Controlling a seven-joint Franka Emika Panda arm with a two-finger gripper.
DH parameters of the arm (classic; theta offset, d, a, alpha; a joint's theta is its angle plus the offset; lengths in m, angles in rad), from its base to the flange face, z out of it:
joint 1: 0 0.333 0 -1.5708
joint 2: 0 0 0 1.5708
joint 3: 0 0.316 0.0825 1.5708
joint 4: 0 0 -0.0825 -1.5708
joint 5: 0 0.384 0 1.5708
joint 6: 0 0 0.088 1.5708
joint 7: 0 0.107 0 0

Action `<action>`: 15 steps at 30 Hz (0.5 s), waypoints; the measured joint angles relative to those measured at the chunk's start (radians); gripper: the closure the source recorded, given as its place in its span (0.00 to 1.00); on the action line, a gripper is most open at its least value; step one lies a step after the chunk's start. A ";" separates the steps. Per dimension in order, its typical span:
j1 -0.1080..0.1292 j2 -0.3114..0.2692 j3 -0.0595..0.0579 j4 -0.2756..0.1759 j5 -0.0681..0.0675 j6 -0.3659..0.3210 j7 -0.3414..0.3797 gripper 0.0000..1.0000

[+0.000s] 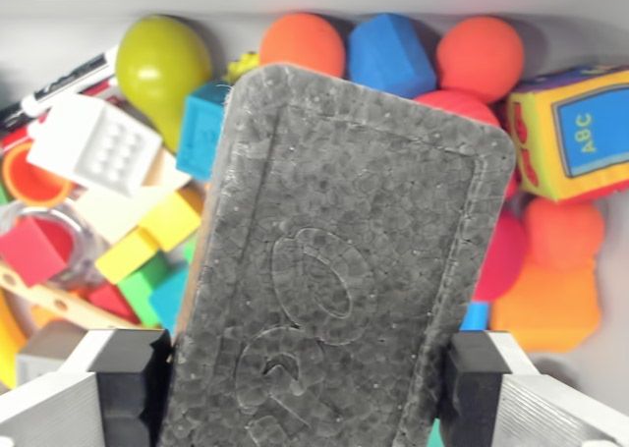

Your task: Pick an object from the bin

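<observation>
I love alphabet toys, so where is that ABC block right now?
The ABC block sits at the wrist view's right edge, beside the red ball and above the orange foam shape.

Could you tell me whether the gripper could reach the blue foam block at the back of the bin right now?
Probably not: the gripper is shut on a grey foam slab, which fills its jaws and hangs before the blue foam block.

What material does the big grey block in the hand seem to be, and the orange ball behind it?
Grey block: probably expanded foam, matte; its surface shows a pattern of fused beads with moulded raised shapes. Orange ball: it looks like soft foam, with a dull, slightly grainy skin and no shine, though rubber is possible.
</observation>
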 joint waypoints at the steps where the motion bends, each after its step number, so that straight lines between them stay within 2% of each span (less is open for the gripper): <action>1: 0.000 -0.002 0.000 0.006 0.000 -0.008 0.000 1.00; 15: 0.000 -0.022 0.000 0.077 0.000 -0.099 0.000 1.00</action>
